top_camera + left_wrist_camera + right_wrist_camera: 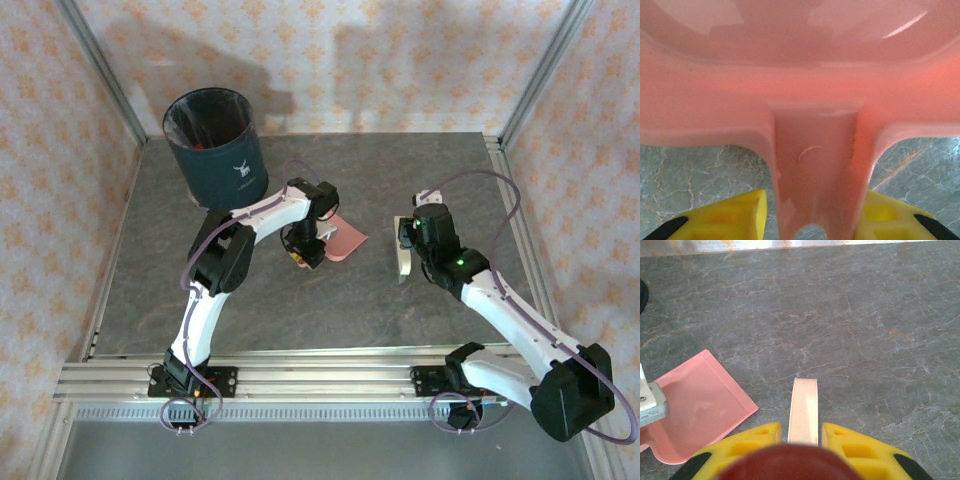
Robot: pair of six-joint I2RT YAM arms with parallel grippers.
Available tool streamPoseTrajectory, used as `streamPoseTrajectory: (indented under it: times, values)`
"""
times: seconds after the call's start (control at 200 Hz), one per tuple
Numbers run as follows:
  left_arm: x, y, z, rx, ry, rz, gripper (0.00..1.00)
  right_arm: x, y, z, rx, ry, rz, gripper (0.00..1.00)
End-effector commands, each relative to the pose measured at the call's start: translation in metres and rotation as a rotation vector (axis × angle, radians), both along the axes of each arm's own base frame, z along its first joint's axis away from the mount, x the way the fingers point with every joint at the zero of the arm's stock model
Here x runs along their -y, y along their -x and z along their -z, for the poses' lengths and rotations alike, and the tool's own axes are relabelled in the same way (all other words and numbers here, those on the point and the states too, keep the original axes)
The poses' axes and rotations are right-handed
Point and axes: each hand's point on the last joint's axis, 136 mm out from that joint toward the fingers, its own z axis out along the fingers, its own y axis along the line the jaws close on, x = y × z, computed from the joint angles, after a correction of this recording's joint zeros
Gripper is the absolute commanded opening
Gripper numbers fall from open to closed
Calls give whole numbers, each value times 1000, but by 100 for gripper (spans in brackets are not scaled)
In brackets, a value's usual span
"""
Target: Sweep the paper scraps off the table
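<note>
The pink dustpan (345, 240) lies flat on the table (420, 170) near its middle. My left gripper (303, 250) sits at the pan's handle (815, 170). In the left wrist view its yellow fingers (747, 210) flank the handle; a sliver of table shows between the left finger and the handle, so the left gripper (812, 196) stands slightly open. My right gripper (408, 238) is shut on a cream-white sweeper (402, 258), whose blade (804, 405) points down at the table (865, 315) just right of the dustpan (695, 410). The paper scraps are out of view.
A dark round bin (215, 150) with a clear liner stands at the back left of the table. Silver rails (300, 375) edge the table, and patterned walls close it in. Bare stone surface lies to the right and front.
</note>
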Motion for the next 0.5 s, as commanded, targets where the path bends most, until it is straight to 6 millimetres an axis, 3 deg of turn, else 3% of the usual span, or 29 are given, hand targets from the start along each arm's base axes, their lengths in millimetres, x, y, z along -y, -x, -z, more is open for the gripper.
streamPoseTrajectory:
  times: [0.0,0.315,0.495]
  values:
    - [-11,9,-33,39,-17,25,40,2,-9,-14,48,22,10,0]
    - [-35,31,-68,109,-30,4,42,-17,-42,-23,71,97,-60,0]
    - [-47,47,-109,226,36,-53,41,-39,-62,-19,82,158,-172,0]
